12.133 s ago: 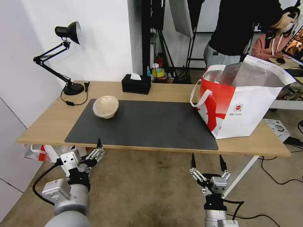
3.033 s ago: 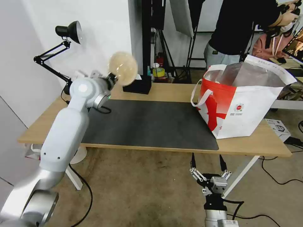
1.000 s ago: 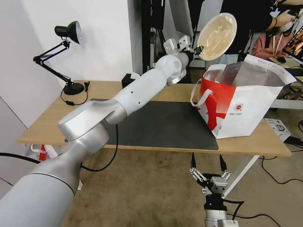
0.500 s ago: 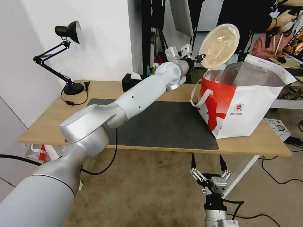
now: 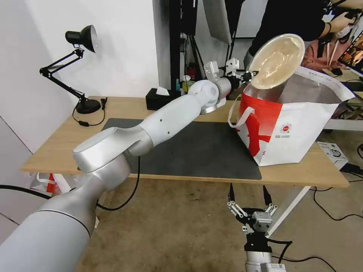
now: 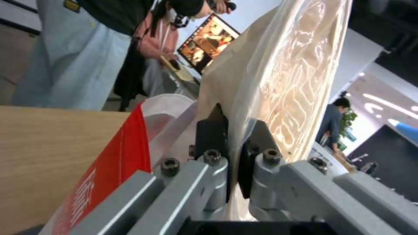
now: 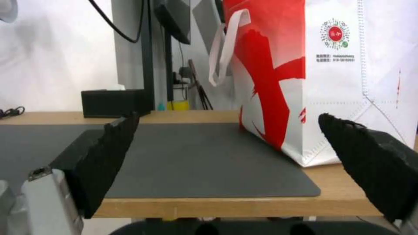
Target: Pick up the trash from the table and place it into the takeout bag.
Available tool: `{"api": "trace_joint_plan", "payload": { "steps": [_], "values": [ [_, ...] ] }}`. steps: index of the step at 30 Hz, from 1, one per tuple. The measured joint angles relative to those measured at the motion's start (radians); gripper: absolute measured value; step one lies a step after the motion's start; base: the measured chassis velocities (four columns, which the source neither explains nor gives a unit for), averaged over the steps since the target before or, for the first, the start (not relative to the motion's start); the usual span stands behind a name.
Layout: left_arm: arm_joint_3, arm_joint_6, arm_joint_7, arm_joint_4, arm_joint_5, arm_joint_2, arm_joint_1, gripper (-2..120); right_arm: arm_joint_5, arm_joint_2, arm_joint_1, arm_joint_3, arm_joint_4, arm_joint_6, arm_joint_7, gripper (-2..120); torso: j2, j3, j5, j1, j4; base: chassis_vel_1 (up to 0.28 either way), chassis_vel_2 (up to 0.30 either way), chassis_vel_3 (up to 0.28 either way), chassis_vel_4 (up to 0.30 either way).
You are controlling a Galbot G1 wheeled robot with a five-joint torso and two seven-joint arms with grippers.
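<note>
Our left gripper [image 5: 252, 73] clamps the round beige disposable bowl [image 5: 278, 61] tilted over the foil-lined white-and-red takeout bag [image 5: 298, 124] at two o'clock; our right gripper [image 5: 249, 196] hangs spread at six.

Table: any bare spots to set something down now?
The dark mat lies bare between the left arm and the takeout bag. Bare wood at the table's left end. Crowded: back edge, with lamp and tissue box.

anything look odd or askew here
Only the beige bowl: the left gripper pinches its rim, holding it tipped on edge above the takeout bag mouth. Nothing spilled on the table. The right gripper hangs open below the table's edge.
</note>
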Motion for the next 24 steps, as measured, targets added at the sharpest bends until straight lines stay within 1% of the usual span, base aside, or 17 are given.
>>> {"api": "trace_joint_plan", "payload": {
  "steps": [1,3,4,5,10,15,24],
  "values": [
    [0.0,0.0,0.0,0.0,0.0,0.0,0.0,1,0.0,0.0,0.0,0.0,0.0,0.0,0.0,100,0.0,0.0,0.0,0.0,0.0,0.0,0.0,0.0,0.0],
    [-0.019,-0.001,0.022,0.01,0.0,0.0,-0.001,1,0.0,0.0,0.0,0.0,0.0,0.0,0.0,100,0.0,0.0,0.0,0.0,0.0,0.0,0.0,0.0,0.0],
    [-0.019,-0.001,0.022,0.01,0.0,0.0,-0.001,1,0.0,0.0,0.0,0.0,0.0,0.0,0.0,100,0.0,0.0,0.0,0.0,0.0,0.0,0.0,0.0,0.0],
    [-0.018,0.0,0.036,0.019,0.0,0.0,-0.006,1,0.0,0.0,0.0,0.0,0.0,0.0,0.0,100,0.0,0.0,0.0,0.0,0.0,0.0,0.0,0.0,0.0],
    [0.016,0.002,0.063,0.042,0.0,0.0,-0.008,1,0.0,0.0,0.0,0.0,0.0,0.0,0.0,100,0.0,0.0,0.0,0.0,0.0,0.0,0.0,0.0,0.0],
    [0.022,-0.006,0.066,0.068,0.01,0.0,0.011,1,0.0,0.0,0.0,0.0,0.0,0.0,0.0,100,0.0,0.0,0.0,0.0,0.0001,0.0,0.0,0.0,0.0],
    [0.037,-0.011,0.073,0.082,0.015,0.0,0.03,1,0.0,0.0,0.0,0.0,0.0,0.0,0.0,100,0.0,0.0,-0.0001,0.0,0.0,0.0,0.0,0.0,0.0]
  ]
}}
